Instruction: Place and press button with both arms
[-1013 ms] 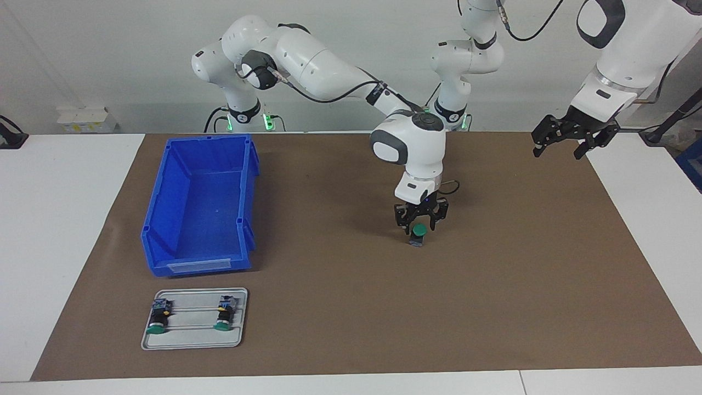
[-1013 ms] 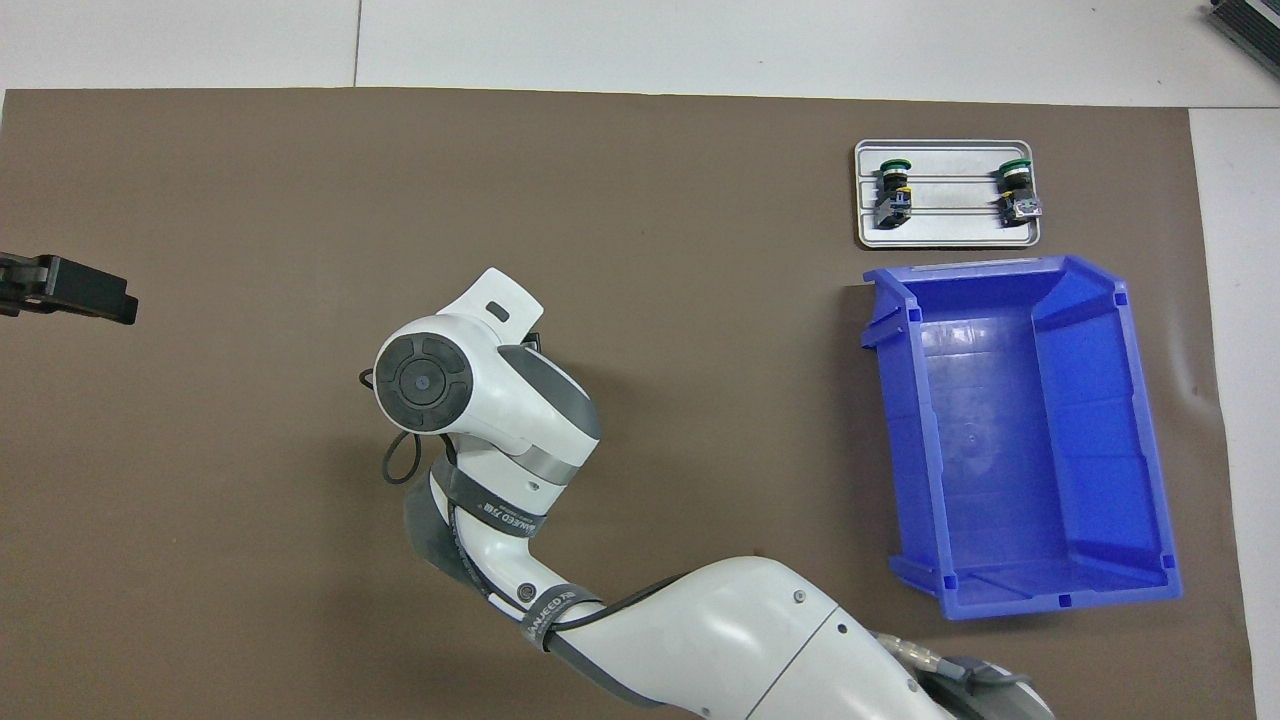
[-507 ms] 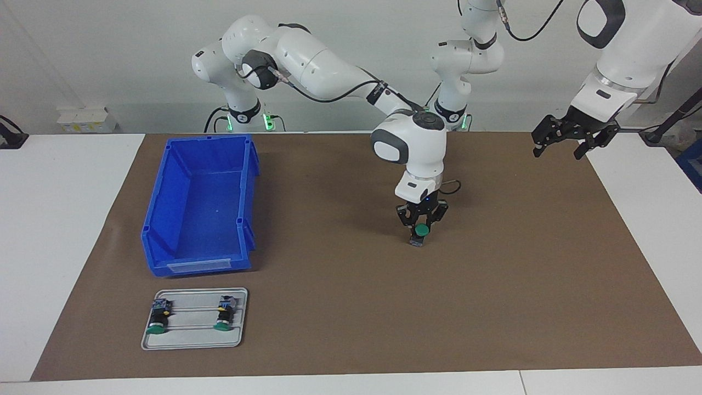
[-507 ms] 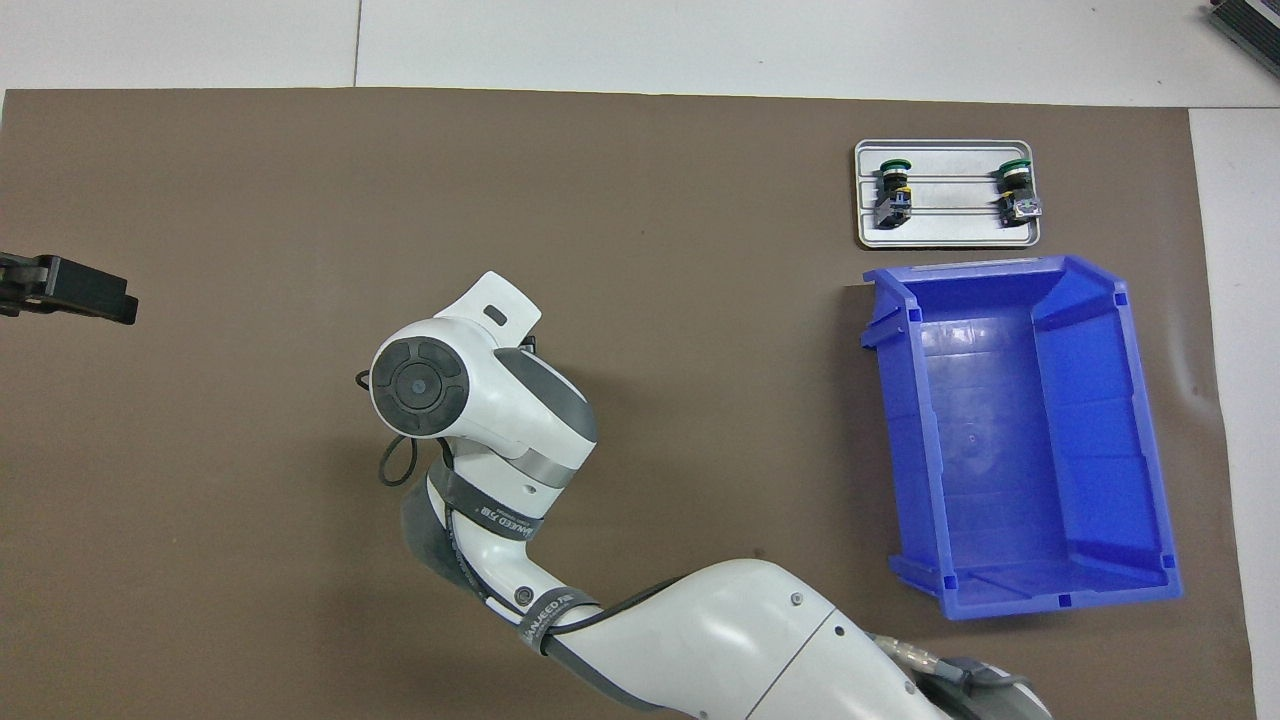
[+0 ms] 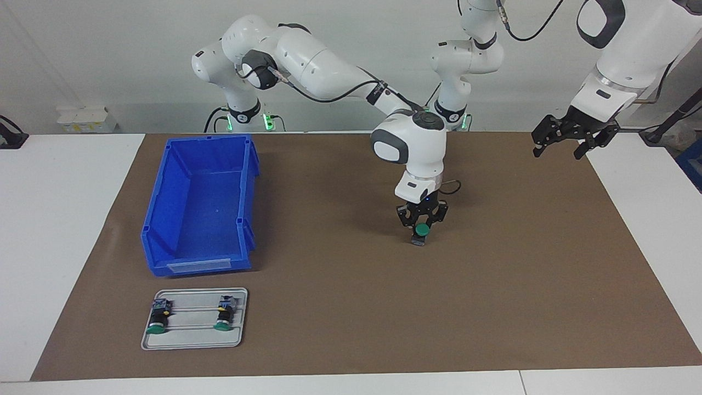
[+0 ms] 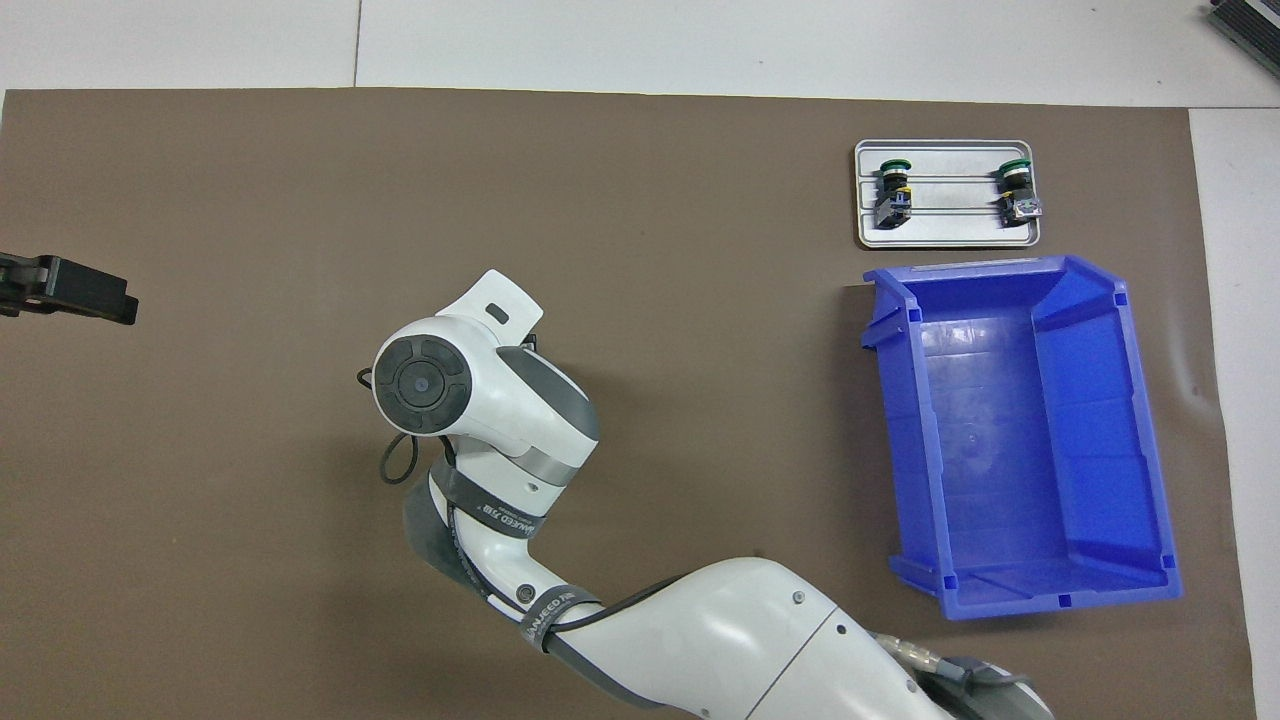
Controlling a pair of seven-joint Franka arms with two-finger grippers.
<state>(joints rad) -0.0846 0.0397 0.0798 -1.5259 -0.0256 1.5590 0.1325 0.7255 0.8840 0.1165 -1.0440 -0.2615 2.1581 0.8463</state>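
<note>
Mid-mat, right hand (image 5: 421, 222) points down, gripping button (image 5: 420, 232).

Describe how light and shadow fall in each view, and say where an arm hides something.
Facing view: even, soft light; a faint shadow lies on the mat beside the right pincer, which holds the button; the left pincer waits over the mat's edge. Overhead view: flat light, pale sheen inside the bin; the right arm's wrist hides pincer and button.
</note>
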